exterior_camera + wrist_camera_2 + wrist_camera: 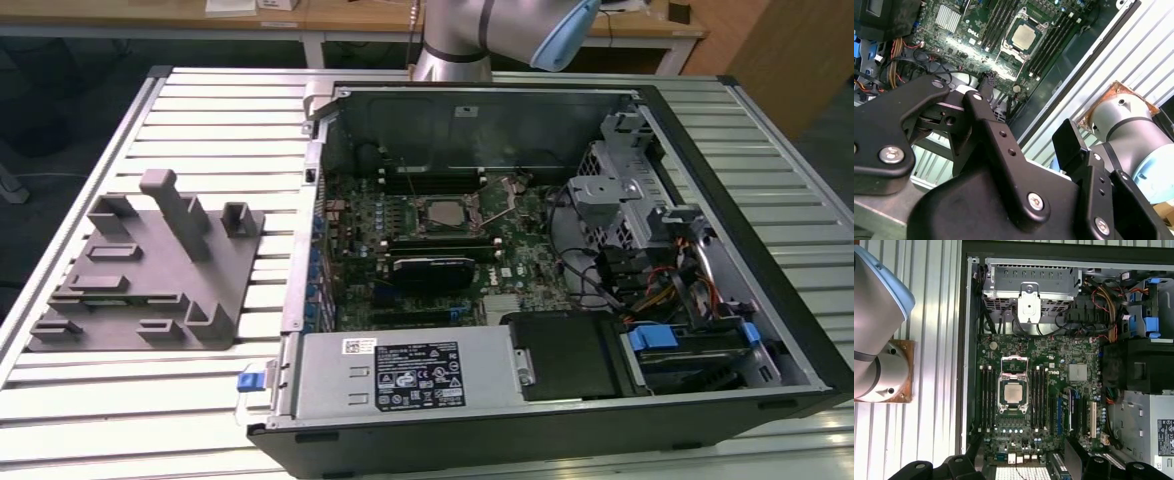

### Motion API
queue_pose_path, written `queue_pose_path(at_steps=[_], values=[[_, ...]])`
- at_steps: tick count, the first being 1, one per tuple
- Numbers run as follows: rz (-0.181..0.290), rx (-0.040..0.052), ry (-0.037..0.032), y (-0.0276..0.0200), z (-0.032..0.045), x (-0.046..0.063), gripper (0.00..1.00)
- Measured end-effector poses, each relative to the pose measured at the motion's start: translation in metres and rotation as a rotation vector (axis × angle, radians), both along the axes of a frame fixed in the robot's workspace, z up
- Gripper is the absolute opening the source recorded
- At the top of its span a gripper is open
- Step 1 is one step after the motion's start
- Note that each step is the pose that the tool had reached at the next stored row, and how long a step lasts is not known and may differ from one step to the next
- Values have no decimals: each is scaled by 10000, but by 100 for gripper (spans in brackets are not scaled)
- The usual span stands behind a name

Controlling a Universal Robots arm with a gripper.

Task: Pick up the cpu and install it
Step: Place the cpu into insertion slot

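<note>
Item one, the cpu (441, 212): you will find it lying flat in its socket on the motherboard (534, 265), silvery top up, inside the open computer case (467, 130). In the first wrist view the cpu (1012, 392) sits square in the socket frame, with banks of memory slots (986, 397) running along either side. The second wrist view shows the cpu (1024, 36) in that same seat, with nothing resting on it.

Item two, your claw (1021, 120): its black fingers (1069, 142) are spread wide and nothing is held between them. It hangs clear of the board, well apart from the cpu.

Item three, surroundings: the case lies on its side on the slatted metal worktop (200, 110). The power supply (400, 375) is at the case's near end in the exterior view. A grey fixture block (147, 270) stands on the worktop at the exterior view's left, apart from the case. The arm's base (447, 45) rises from the worktop beyond the far wall of the case.
</note>
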State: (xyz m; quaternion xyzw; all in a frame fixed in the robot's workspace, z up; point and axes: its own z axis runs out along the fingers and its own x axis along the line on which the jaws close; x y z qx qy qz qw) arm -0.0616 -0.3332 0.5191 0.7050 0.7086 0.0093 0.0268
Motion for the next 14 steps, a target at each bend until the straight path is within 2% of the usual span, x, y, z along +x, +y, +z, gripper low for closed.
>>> queue_pose_path(at_steps=[14], values=[[1, 0, -1, 0, -75, 0, 74]])
